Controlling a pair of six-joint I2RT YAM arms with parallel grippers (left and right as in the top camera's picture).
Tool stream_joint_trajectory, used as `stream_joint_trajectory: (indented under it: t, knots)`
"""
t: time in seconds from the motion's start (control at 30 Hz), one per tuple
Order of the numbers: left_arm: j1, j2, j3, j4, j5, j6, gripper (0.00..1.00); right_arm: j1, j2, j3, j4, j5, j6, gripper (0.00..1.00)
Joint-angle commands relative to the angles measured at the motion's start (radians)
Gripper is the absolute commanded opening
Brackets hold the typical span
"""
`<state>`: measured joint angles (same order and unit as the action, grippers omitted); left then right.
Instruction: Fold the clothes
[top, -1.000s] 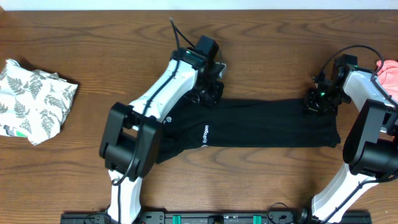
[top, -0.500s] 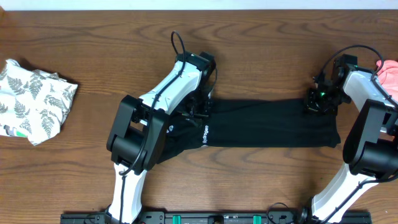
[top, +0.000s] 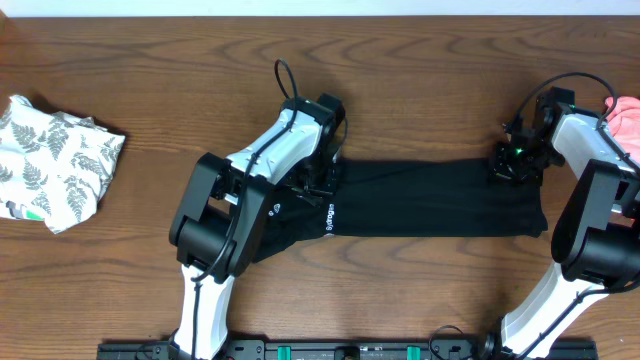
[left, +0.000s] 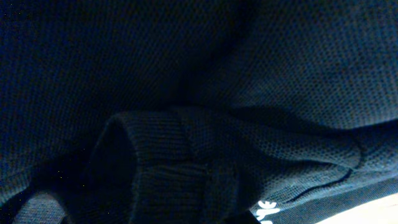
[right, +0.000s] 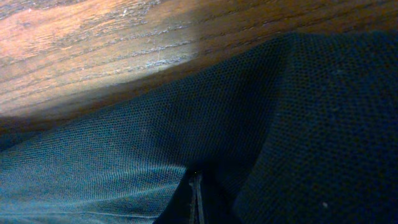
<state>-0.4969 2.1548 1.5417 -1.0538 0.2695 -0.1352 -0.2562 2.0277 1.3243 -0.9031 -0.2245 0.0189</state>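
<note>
Since a second ago, the left gripper (top: 320, 178) has drawn down and to the left over the long black knit garment with small white logos (top: 430, 200), bunching its left end. Its jaws appear pinched on that fabric. The right gripper (top: 513, 165) is pressed together on the far right corner. Between them the garment lies stretched across the brown wooden table (top: 150, 60). A thin pinch could slip, or the bunched cuff could drag along and skew the fold.
</note>
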Motion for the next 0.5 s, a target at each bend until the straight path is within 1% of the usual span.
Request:
stream_joint_trajectory:
  t: [0.0, 0.17, 0.23, 0.47]
  knots:
    - [0.005, 0.024, -0.072, 0.0, -0.066, -0.012, 0.13, -0.019, 0.038, -0.038, -0.006, 0.112, 0.01, 0.02]
    - [0.022, 0.024, -0.074, -0.021, -0.085, -0.011, 0.13, -0.021, 0.038, -0.038, -0.006, 0.112, 0.01, 0.03]
    - [0.043, 0.024, -0.074, -0.026, -0.085, -0.011, 0.13, -0.028, 0.038, -0.038, -0.007, 0.113, 0.01, 0.05]
    - [0.138, 0.024, -0.074, -0.024, -0.084, -0.007, 0.13, -0.087, 0.038, -0.029, -0.013, 0.087, 0.01, 0.07]
